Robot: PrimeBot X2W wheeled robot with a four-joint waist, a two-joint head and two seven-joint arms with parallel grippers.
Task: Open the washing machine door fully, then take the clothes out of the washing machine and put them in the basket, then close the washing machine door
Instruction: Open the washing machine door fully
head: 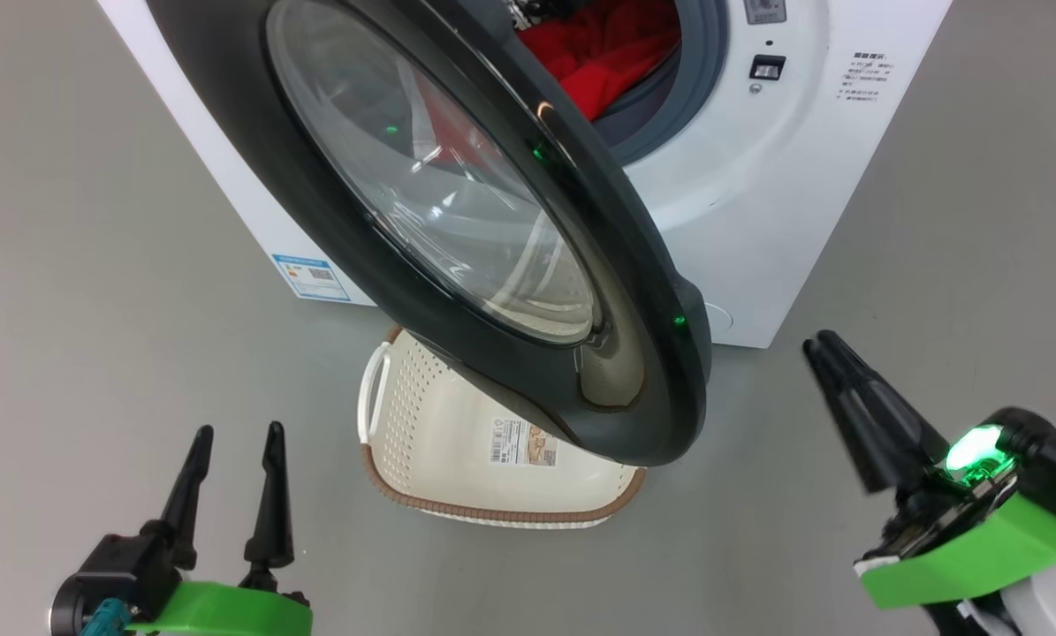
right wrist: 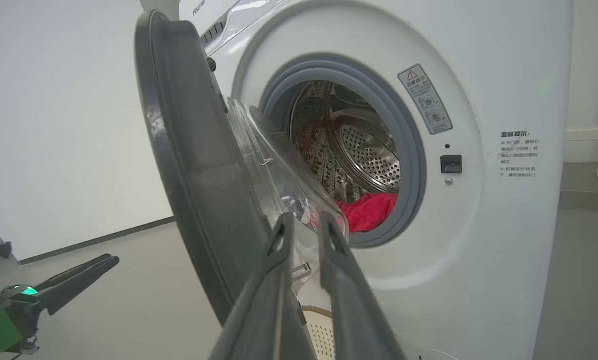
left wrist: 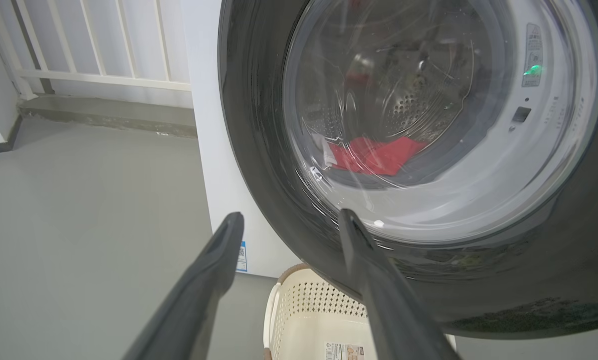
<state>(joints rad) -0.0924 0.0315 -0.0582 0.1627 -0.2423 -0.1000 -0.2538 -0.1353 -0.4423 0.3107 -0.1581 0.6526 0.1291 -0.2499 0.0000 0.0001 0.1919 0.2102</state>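
The white washing machine [head: 757, 221] stands ahead with its black-rimmed door [head: 642, 283] swung partly open toward me. Red clothes [head: 603, 53] lie in the drum [right wrist: 369, 150], also seen as clothes [right wrist: 369, 210] at the gasket's lower edge. The cream basket [head: 439, 442] sits on the floor under the door's lower rim. My left gripper [head: 238, 433] is open and empty at the lower left, short of the door. My right gripper [head: 821, 344] is right of the door edge, its fingers nearly together with nothing between them; the right gripper [right wrist: 306, 222] points at the door's inner glass.
Grey floor surrounds the washer on both sides. A white railing [left wrist: 93, 75] and a low step run behind the washer's left side. The door overhangs part of the basket [left wrist: 309, 320]. A blue label [head: 311, 278] marks the washer's front panel.
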